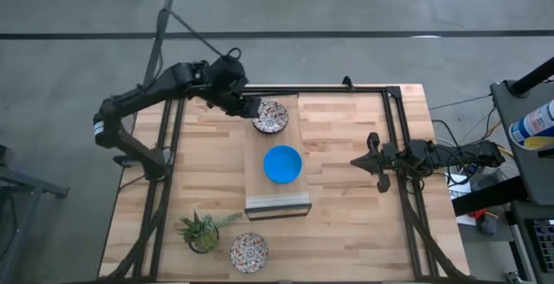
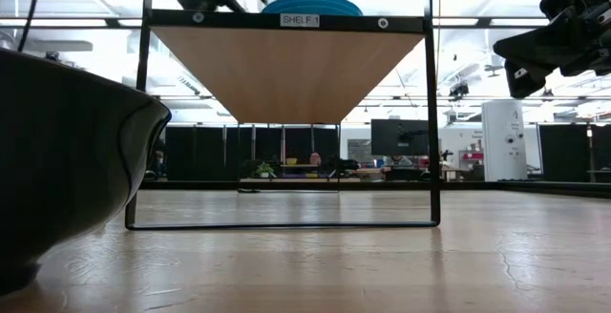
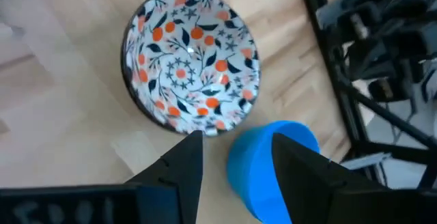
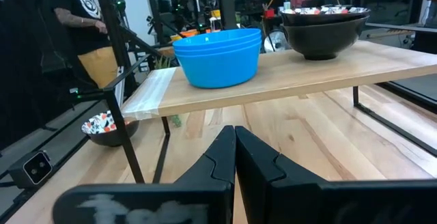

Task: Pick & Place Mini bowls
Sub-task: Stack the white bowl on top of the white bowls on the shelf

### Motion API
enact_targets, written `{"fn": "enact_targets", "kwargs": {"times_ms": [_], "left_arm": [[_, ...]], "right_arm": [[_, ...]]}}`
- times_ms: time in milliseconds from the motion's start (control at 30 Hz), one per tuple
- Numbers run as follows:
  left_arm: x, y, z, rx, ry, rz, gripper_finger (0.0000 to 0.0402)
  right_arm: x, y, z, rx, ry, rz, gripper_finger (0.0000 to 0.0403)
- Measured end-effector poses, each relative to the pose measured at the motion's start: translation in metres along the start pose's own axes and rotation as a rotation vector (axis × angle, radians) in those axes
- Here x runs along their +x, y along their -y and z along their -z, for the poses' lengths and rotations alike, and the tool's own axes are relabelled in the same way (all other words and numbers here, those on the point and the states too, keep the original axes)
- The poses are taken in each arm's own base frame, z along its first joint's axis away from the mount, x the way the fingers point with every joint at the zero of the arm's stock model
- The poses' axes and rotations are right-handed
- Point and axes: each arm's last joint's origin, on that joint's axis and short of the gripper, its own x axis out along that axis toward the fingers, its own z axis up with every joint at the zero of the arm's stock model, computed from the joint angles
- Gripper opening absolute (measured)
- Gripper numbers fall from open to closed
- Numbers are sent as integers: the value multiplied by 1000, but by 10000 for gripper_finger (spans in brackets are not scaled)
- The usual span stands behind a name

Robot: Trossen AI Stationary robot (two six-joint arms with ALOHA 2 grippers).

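Your left tool (image 3: 232,159) hangs open just above the flowery bowl (image 1: 271,117) on the shelf (image 1: 277,199), next to the blue bowls (image 1: 282,164). Your right tool (image 1: 374,162) waits closed over the counter (image 1: 346,223).

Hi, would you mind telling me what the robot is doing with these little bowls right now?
The left gripper is open right beside a patterned bowl at the far end of the wooden shelf, not gripping it. Nested blue bowls sit mid-shelf. Another patterned bowl is down on the table, next to a small potted plant. The right gripper waits shut at the table's right side, holding nothing.
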Motion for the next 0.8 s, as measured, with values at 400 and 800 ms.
{"fn": "enact_targets", "kwargs": {"times_ms": [400,800], "left_arm": [[-37,23,81,293,-110,-40,165],[-39,47,160,523,-266,23,165]], "right_arm": [[0,0,0,0,0,0,8],[0,0,0,0,0,0,8]]}}
